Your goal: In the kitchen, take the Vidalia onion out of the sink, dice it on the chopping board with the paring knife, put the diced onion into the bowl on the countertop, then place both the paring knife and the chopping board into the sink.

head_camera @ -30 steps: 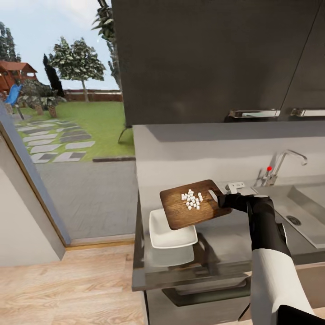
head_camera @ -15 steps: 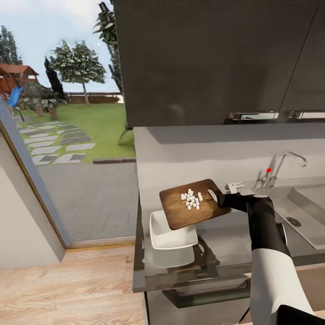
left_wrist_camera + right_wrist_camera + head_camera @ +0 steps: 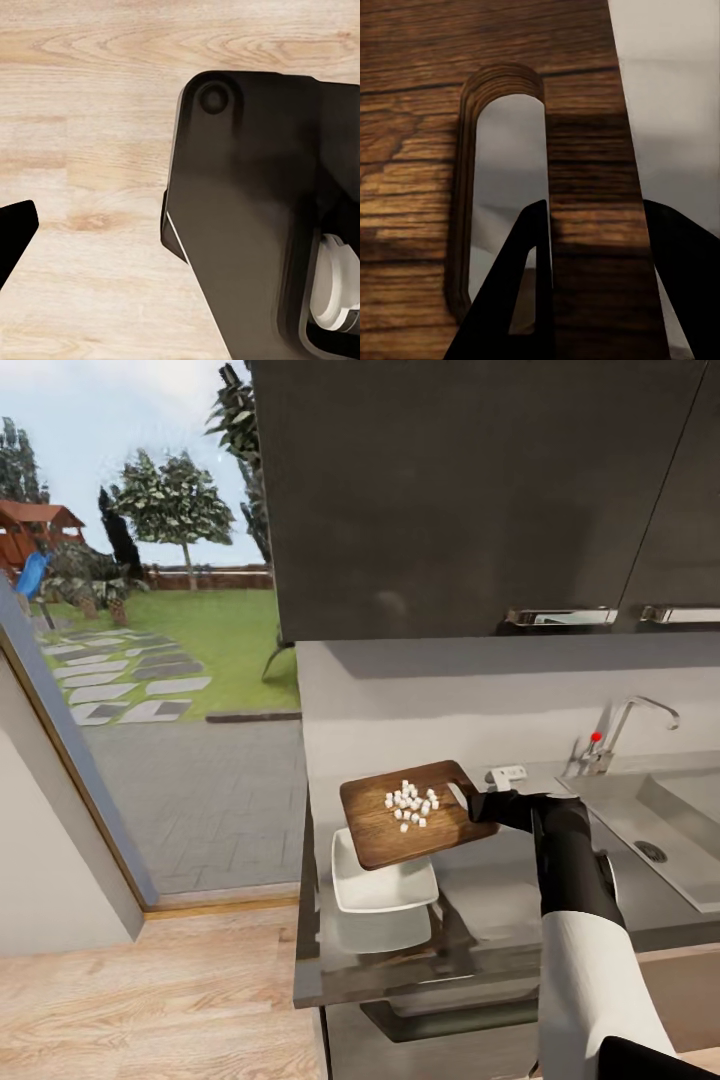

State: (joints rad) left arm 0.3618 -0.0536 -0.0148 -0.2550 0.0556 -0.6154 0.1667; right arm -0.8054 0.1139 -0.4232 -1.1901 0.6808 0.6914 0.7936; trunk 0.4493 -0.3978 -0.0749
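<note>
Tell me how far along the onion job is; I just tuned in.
Dicing looks done: white onion pieces sit on the board. In hand: the right end effector holds the board above the bowl. Left: tipping them in, then board and knife into the sink.

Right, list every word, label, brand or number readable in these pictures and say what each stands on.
None: no readable text in these views.
The dark brown wooden chopping board, held in the right claw, shows grain only.
The white square bowl is plain.
The chrome tap has just a red knob.
</note>
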